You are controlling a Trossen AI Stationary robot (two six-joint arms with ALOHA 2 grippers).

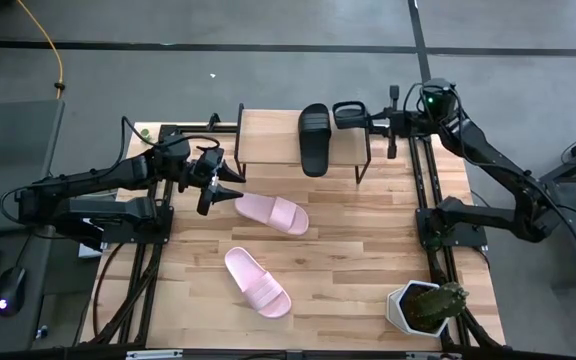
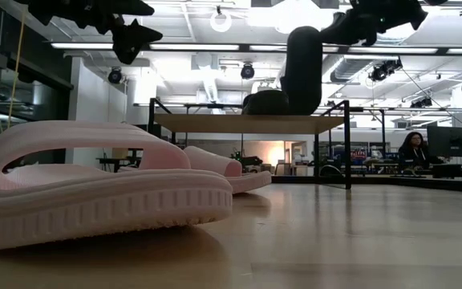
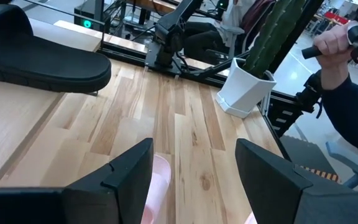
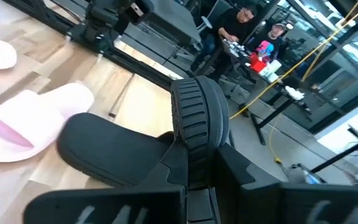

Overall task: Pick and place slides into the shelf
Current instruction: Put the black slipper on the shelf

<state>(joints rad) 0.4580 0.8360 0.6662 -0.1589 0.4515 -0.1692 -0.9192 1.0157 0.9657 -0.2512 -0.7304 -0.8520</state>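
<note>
One black slide (image 1: 314, 138) lies on the shelf (image 1: 268, 140); your right gripper (image 1: 368, 117) is clamped on a second black slide (image 1: 349, 114), held on edge above the shelf's right end. No readable writing shows on either. Two pink slides lie on the table (image 1: 368, 250): one (image 1: 271, 212) just right of your left gripper (image 1: 230, 184), whose fingers are partly open and empty, another (image 1: 257, 281) nearer.

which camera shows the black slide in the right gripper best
The right wrist view: the black slide stands large at its centre, clamped in the right gripper. The high view shows it small at the shelf's edge. The low view shows it dark, hanging above the shelf. The left wrist view misses it.
</note>
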